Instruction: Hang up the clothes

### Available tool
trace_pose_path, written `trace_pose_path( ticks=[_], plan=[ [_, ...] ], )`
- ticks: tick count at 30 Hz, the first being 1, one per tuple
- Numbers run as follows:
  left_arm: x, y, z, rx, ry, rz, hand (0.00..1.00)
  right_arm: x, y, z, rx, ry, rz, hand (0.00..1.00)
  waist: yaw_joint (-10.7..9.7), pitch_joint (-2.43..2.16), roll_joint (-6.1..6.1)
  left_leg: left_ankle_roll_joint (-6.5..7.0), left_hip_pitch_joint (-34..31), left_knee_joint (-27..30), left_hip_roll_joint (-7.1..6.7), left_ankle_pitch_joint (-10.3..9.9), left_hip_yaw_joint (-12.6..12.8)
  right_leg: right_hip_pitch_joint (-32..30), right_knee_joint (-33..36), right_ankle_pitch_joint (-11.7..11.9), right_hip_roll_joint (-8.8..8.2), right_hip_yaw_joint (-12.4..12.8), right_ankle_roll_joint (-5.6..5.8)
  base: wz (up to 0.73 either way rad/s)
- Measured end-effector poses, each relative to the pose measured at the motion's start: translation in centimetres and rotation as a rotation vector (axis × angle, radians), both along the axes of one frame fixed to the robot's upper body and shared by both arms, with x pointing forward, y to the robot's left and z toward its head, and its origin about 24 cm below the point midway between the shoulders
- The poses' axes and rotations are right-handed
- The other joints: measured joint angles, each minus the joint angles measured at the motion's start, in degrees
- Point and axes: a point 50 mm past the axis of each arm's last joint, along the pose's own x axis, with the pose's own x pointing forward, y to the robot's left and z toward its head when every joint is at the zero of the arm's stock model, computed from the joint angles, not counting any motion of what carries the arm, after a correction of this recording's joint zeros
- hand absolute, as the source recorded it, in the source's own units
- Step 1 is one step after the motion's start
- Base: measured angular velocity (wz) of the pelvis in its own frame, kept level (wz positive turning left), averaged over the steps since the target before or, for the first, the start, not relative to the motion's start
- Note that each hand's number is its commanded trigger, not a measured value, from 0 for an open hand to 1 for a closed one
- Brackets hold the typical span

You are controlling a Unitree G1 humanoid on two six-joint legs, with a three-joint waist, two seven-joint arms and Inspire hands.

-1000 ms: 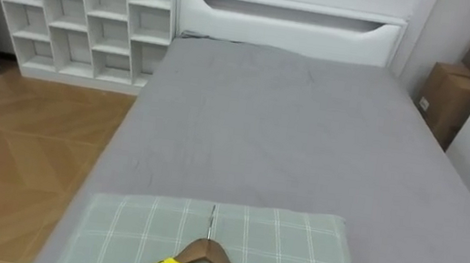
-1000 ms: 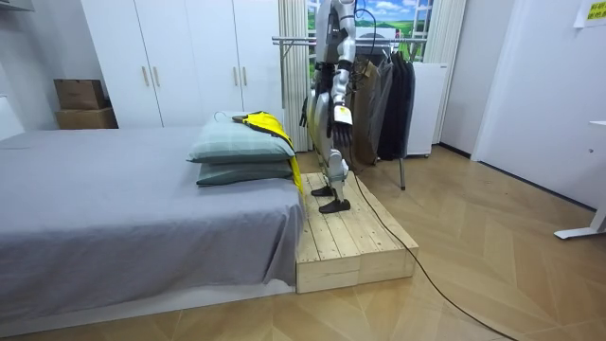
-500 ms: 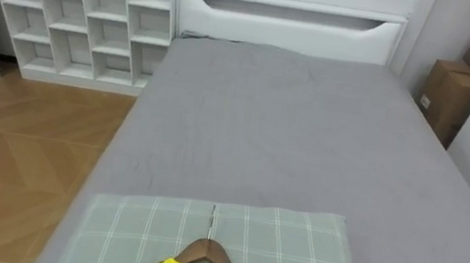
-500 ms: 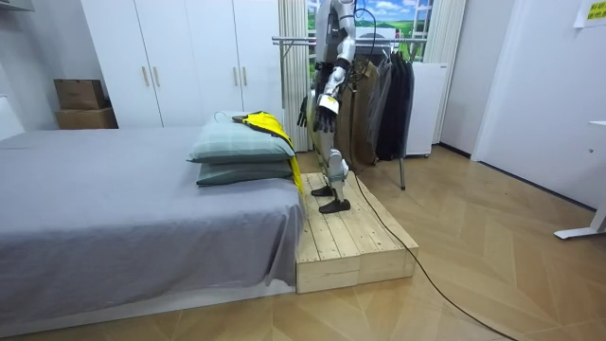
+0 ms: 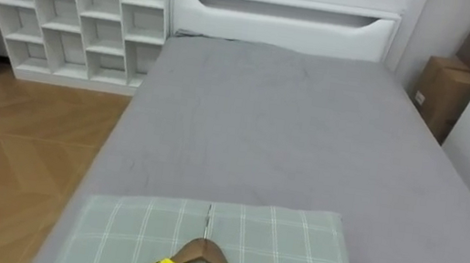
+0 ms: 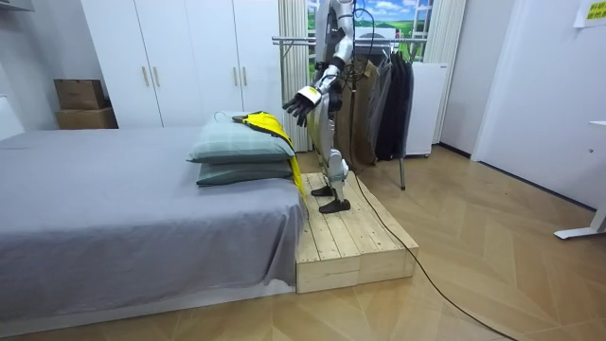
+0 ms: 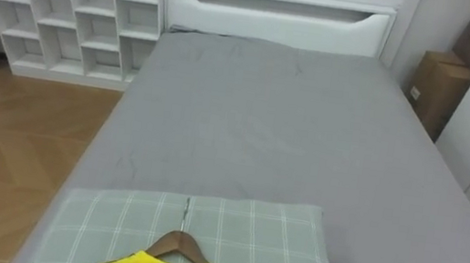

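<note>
Room view: the robot is seen standing on a pale wooden platform (image 6: 350, 242) at the end of a wide grey bed (image 6: 114, 189), with its front turned to the bed. Its left hand (image 6: 305, 101) is held out in front of its body. The fingers are spread wide and nothing is held in them.

A yellow shirt (image 6: 265, 121) on a brown wooden hanger (image 5: 204, 252) is laid on top of a green checked pillow (image 5: 292, 250). The shirt is found just below the hand and a little further out over the bed. The two are near but not touching, and this is the hand that is put out toward the shirt.

In the eye views the hanger's hook is pointed straight away from the robot, toward the far end of the bed. The hanger's bar is laid across, from the robot's left to its right. The shirt's long way is run back toward the robot, and in the room view its bottom part is seen hung down over the pillow's side.

It is thought that the hand must be brought down and forward so the hanger can be gripped near its hook. A metal rail of dark clothes (image 6: 383, 95) is stood behind the robot, so a turn will likely be needed for the hanging.
</note>
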Motion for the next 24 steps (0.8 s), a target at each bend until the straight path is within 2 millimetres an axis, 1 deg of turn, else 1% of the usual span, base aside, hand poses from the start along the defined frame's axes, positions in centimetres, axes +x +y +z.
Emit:
trace_pose_path(
  ticks=[4,9,13,19,24],
  plan=[
    [0.9,0.0,0.7,0.057,-0.027,-0.077,0.0,0.1,-0.1,0.0,-0.001,0.001,0.037,0.0,-0.2,-0.03,-0.13,0.0,-0.1,0.0,-0.11,0.0,-0.1,0.0,-0.1,0.0,-0.05,0.0,0.0,0.0],
    [1.4,0.3,1.2,0.115,-0.026,-0.146,0.0,0.2,-0.1,0.1,0.007,-0.005,0.045,0.0,-0.7,-0.04,-0.1,0.02,-0.1,0.1,-0.17,0.0,0.0,0.0,-0.1,0.0,-0.1,0.0,0.01,0.0],
    [1.5,0.2,1.3,0.135,-0.019,-0.175,0.0,0.5,-0.1,0.1,0.007,-0.012,0.044,0.0,-1.7,-0.01,0.2,0.02,0.0,-0.1,-0.19,0.0,0.1,0.0,-0.2,0.0,-0.11,-0.1,0.02,0.0],
    [1.9,-0.3,1.3,0.167,-0.009,-0.24,0.0,0.4,-0.1,0.1,0.005,-0.014,0.043,0.0,-1.8,-0.05,0.39,0.02,0.0,-0.3,-0.09,0.0,0.1,0.0,-0.2,0.0,-0.01,0.2,0.0,0.0],
    [1.9,-0.3,1.3,0.17,-0.008,-0.244,0.0,0.4,-0.1,0.1,0.005,-0.014,0.043,0.0,-2.0,-0.06,0.41,0.02,0.0,-0.3,-0.06,0.0,0.2,0.0,-0.2,0.0,0.03,0.3,0.0,0.0]
  ],
)
